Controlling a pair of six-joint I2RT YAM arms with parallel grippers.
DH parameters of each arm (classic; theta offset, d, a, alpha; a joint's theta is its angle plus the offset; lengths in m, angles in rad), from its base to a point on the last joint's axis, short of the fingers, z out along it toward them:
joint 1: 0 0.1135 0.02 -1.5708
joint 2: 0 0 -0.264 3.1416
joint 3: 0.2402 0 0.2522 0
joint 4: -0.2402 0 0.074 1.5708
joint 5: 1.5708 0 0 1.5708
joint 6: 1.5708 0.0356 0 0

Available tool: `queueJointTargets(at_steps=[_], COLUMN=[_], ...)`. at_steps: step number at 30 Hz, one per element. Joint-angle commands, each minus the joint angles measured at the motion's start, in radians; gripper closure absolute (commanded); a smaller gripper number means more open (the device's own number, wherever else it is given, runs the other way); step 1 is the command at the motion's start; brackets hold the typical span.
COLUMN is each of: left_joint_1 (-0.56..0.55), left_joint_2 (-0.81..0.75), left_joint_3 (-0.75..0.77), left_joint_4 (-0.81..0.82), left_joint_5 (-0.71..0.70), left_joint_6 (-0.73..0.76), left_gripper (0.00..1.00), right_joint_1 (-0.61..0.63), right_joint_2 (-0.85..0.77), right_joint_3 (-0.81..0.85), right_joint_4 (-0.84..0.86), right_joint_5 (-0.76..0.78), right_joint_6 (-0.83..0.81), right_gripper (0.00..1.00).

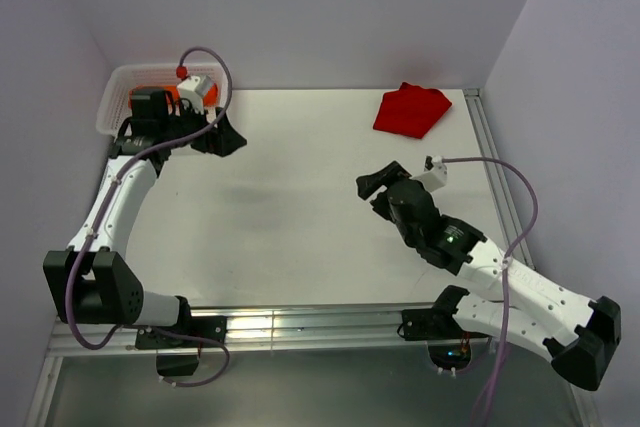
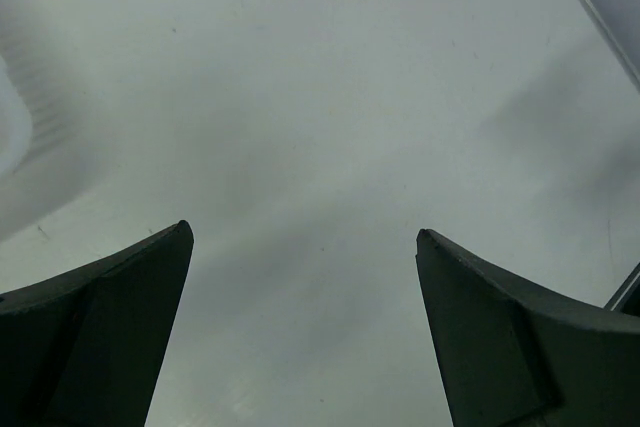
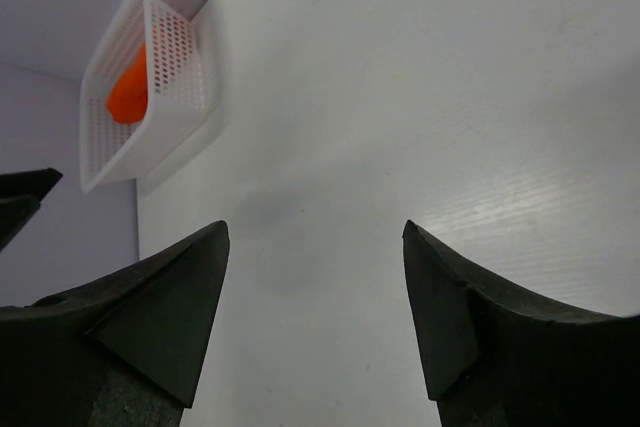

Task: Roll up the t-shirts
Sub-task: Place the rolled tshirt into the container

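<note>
- Red t-shirt (image 1: 411, 110): lies on the table (image 1: 300, 237) at the far right, near the back edge. It is a compact folded bundle, wider at the back and tapering toward the front. Nothing is touching it.
- Orange t-shirt (image 3: 128, 92): sits inside the white perforated basket (image 3: 160, 117) in the table's far left corner. Only a patch of it shows through the basket's open side, so I cannot tell how it is folded.
- Left gripper (image 1: 232, 133): just beside the basket on its right, high over the table. The red t-shirt is well apart from it, across the width of the table. In the left wrist view the shirt is only a red strip at the top edge, far beyond the fingertips.
- Left fingers (image 2: 100, 337): spread wide. Only bare table shows between them, and they pinch and touch nothing.
- Right gripper (image 1: 372, 181): over the middle right of the table, in front of the red t-shirt and clear of it. It faces left toward the basket. The red shirt is outside the right wrist view. The orange one is far off, up and to the left of the fingers.
- Right fingers (image 3: 150, 327): spread apart with white table surface in the gap. They hold nothing and touch no cloth.
- A dark tip at the left edge of the right wrist view is part of the left gripper.
</note>
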Motion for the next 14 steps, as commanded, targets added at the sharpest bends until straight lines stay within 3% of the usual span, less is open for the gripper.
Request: queueJointTargets(at_steps=[1,14], left_joint_1=[-0.037,-0.091], left_joint_2=[-0.061,-0.084], left_joint_3=[-0.070,-0.135], left_joint_4=[-0.038,-0.069], left_joint_5=[0.021,0.024], left_joint_6=[0.112,0.115], left_gripper=[0.01,0.01], right_joint_1=[-0.007,-0.009], right_joint_2=[-0.068,-0.093], right_joint_3=[-0.052,-0.060], right_joint_4=[-0.016,-0.053], right_joint_5=[0.082,0.122], right_joint_6=[0.015,0.018], right_gripper=[0.23,0.21])
